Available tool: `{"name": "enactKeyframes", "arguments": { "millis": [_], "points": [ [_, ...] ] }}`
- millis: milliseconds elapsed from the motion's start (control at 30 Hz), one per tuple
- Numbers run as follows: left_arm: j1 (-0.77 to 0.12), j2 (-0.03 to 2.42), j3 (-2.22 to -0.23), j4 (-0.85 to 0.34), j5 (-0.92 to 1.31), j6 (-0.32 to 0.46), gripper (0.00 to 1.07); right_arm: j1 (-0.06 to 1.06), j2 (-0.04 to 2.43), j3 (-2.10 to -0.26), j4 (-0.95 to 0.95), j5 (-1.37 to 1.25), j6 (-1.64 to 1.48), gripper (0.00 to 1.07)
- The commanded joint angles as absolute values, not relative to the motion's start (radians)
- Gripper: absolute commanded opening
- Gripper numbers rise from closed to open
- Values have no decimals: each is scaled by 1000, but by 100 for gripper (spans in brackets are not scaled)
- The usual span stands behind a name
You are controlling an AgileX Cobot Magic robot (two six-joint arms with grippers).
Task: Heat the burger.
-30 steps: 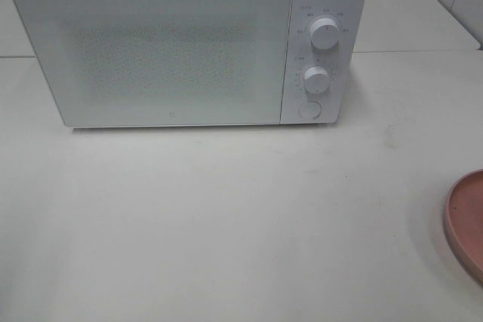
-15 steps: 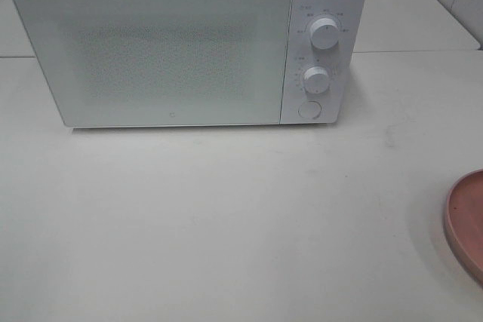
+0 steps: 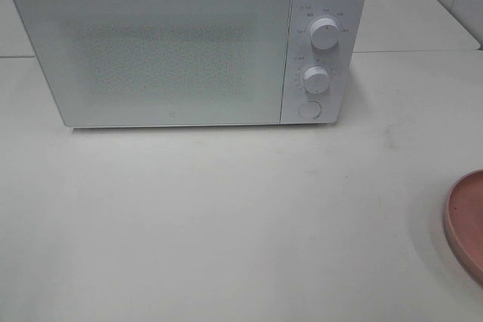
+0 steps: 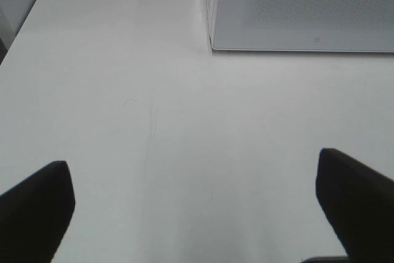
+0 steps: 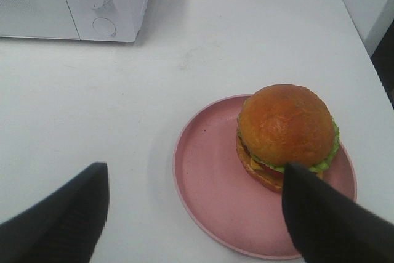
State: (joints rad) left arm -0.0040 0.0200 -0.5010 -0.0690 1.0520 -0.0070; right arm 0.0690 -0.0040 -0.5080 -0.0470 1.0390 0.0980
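The burger (image 5: 285, 132), with a domed golden bun, green lettuce and red layers, sits on a flat pink plate (image 5: 212, 177); the exterior high view cuts the burger off and shows only the plate's edge (image 3: 466, 222) at the far right. My right gripper (image 5: 194, 214) hovers open over the plate, one finger beside the burger, holding nothing. My left gripper (image 4: 197, 198) is open over bare table near the microwave's front left corner. The white microwave (image 3: 173, 50) stands at the back with its door shut. Neither gripper appears in the exterior high view.
On the microwave's right panel are two knobs (image 3: 324, 33) (image 3: 316, 79) and a round button (image 3: 309, 109). A white tabletop (image 3: 226, 216) spreads in front of it. A seam in the table runs behind the microwave, with a tiled wall at the back right.
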Motion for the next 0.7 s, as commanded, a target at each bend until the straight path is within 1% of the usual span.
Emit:
{"name": "enactKeyframes", "arguments": {
  "millis": [33,700],
  "points": [
    [-9,20,-499,-80,1035,0,101,61,-26,-507,-46,1038,104,75],
    [-9,20,-499,-80,1035,0,101,61,-26,-507,-46,1038,104,75]
  ]
}}
